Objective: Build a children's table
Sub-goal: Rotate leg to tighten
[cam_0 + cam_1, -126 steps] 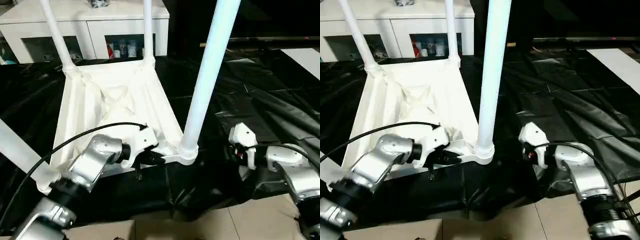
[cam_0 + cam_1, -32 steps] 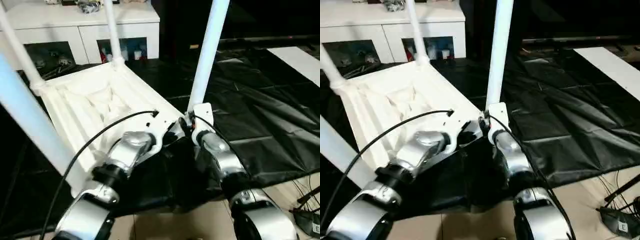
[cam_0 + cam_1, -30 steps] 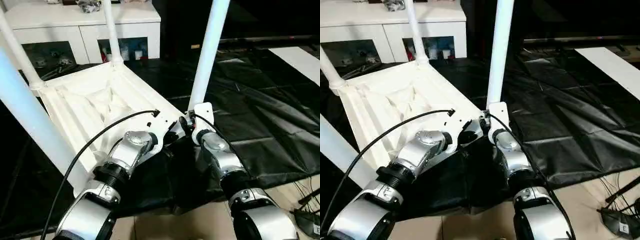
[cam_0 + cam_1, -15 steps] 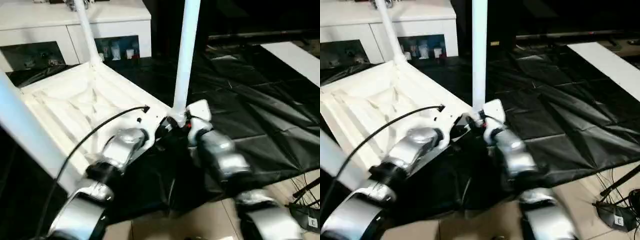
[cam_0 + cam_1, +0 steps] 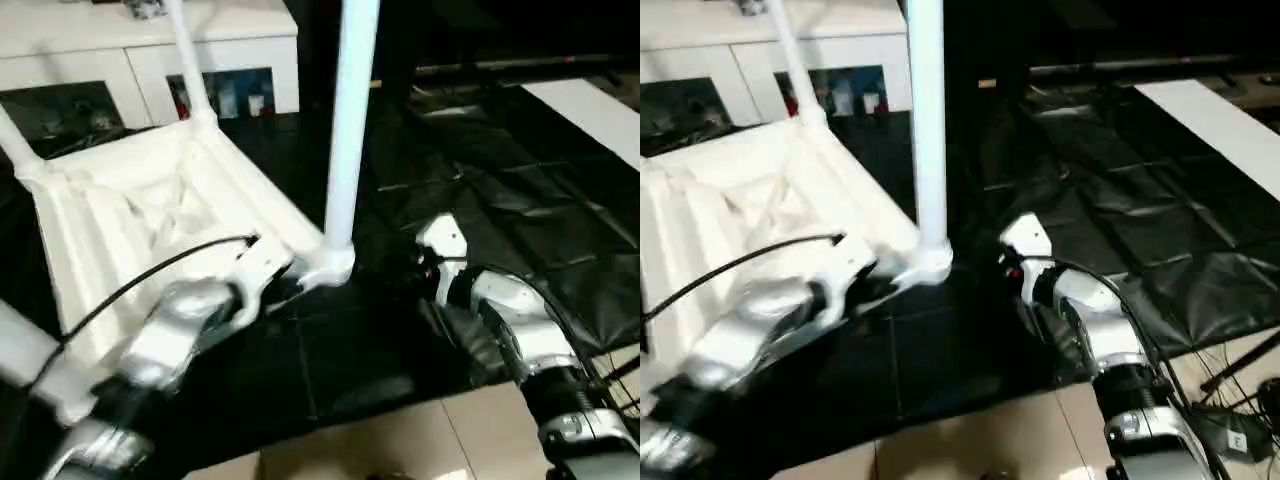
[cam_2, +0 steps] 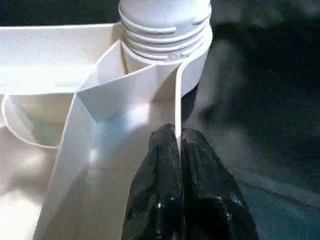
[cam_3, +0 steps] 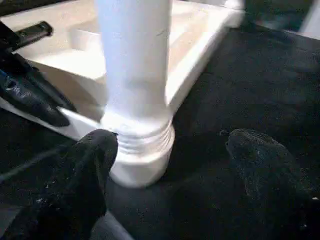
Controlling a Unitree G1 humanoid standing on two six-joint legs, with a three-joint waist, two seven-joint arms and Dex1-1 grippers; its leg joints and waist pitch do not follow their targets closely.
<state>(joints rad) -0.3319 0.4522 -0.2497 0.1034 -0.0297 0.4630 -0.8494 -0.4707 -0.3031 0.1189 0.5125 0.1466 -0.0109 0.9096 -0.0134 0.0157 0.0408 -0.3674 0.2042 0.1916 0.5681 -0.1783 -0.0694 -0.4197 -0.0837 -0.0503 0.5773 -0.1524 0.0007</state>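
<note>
Just ahead of the left gripper (image 6: pixel 177 145), the children's table (image 5: pixel 150 215) lies upside down on black sheeting (image 5: pixel 520 200), its thin side rim pinched between the two shut black fingers (image 6: pixel 160 170) close to the corner socket (image 6: pixel 167 55). Only the threaded foot of the near leg (image 5: pixel 345 120) shows from that wrist; the leg's upper end is cut off by the head view's top edge, as is the far leg (image 5: pixel 187 55). Beside that socket the right gripper (image 7: pixel 170 150) stands wide open, holding nothing, one finger (image 7: pixel 92 165) near the screwed collar, the other well out over bare sheeting. Behind the table a white cabinet (image 5: pixel 140 40) holds small items behind glass, too blurred to read any label. Right of the right gripper the sheeting lies bare, with pale floor (image 5: pixel 400 440) along its near edge
</note>
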